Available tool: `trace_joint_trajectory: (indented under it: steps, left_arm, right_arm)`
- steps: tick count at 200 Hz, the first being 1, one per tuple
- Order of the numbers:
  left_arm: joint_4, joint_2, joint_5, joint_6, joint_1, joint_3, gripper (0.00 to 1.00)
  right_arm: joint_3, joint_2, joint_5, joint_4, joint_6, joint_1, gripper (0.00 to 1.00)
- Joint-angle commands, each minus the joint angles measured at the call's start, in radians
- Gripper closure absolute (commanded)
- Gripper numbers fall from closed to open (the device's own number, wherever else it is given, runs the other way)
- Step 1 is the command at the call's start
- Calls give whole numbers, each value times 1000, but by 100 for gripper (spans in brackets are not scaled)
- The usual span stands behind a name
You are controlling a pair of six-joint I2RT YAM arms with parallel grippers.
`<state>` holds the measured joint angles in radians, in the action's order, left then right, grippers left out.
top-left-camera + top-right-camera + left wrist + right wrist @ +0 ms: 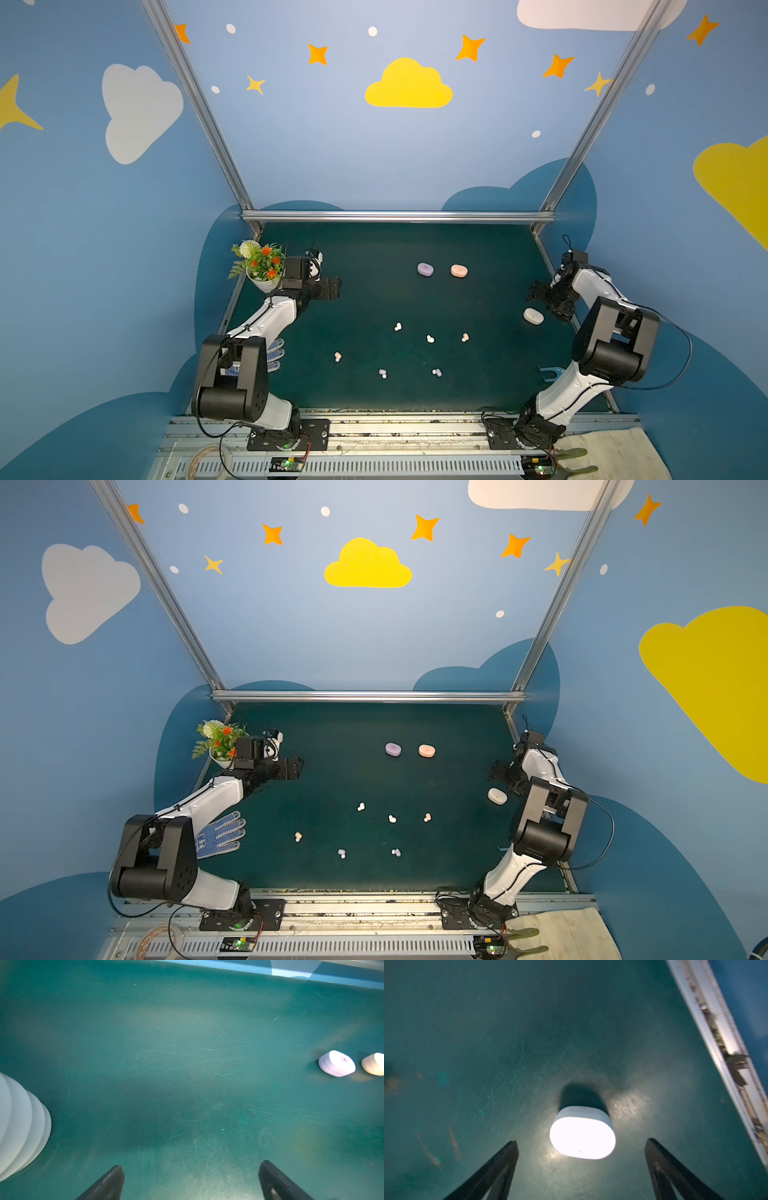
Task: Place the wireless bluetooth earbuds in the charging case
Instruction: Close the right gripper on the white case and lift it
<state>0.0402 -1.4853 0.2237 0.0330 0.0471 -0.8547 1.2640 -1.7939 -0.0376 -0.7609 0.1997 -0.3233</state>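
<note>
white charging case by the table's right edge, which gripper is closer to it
Right. The right gripper is right beside the white case, open toward it and not touching. The left gripper is far off on the opposite side, open, next to the flower pot.

A scratched dark green mat [374,291] lies inside blue walls [316,145] painted with a yellow cloud [408,85] and orange stars [318,54]. A white pot [262,283] of orange flowers stands at the far left corner. A blue-dotted glove [222,833] lies flat by the left edge. A beige cloth [611,449] sits beyond the near right corner.
</note>
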Motion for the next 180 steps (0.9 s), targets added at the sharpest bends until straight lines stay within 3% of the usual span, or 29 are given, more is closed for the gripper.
trace_joint_trajectory:
  steps: [1, 55, 180]
  left_arm:
    - [13, -6, 6, 6, 4, -32, 0]
    - [18, -10, 6, 5, 8, -37, 0]
    - [26, -11, -7, 10, 12, -39, 0]
  right_arm:
    - [12, -22, -34, -24, -62, 5, 8]
    - [28, -72, -36, -45, -84, 15, 21]
    - [12, -113, 7, -55, 15, 17, 25]
